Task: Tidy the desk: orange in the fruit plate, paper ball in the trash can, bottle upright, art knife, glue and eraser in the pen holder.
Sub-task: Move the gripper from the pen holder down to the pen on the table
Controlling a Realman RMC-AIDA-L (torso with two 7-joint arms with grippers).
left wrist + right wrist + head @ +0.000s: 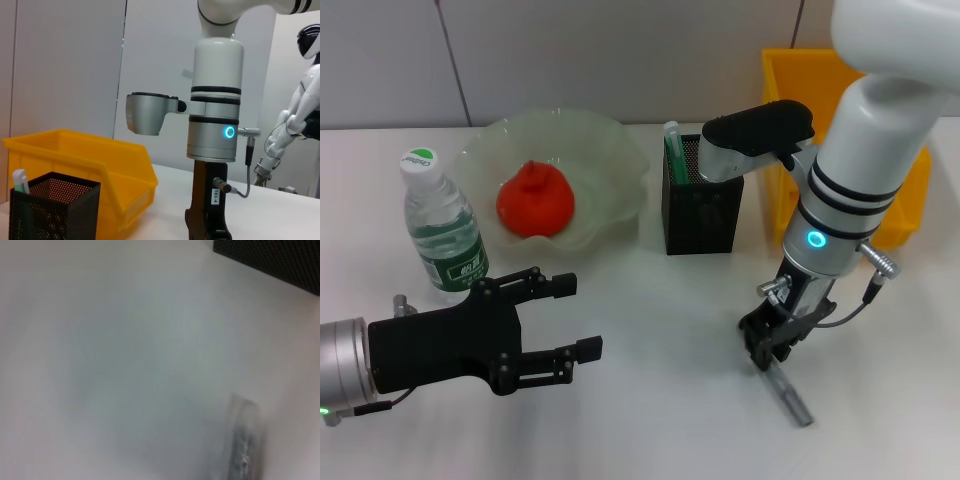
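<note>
White tabletop [650, 420] carries all items. Yellow trash can [790, 110] stands at the far right, partly hidden behind the right arm; its contents cannot be seen. Pale-green fruit plate [610, 150] sits at the far centre-left, with the orange [534, 200] resting inside it. Bottle [440, 230] stands upright, white cap on top, just left of the fruit plate. Black mesh pen holder [700, 215] stands between the fruit plate and the trash can; the glue [674, 150] leans upright in its left corner.

Right hand [772, 345] points down at the tabletop in front of the pen holder. Its fingers stand close together at the upper end of the art knife [792, 396]; whether they actually clamp it cannot be told. The art knife lies flat on the tabletop, its free end extending out from under the hand toward the near right.

Left hand [582, 318] hovers at the near left, in front of the bottle, fingers spread wide and holding nothing.
</note>
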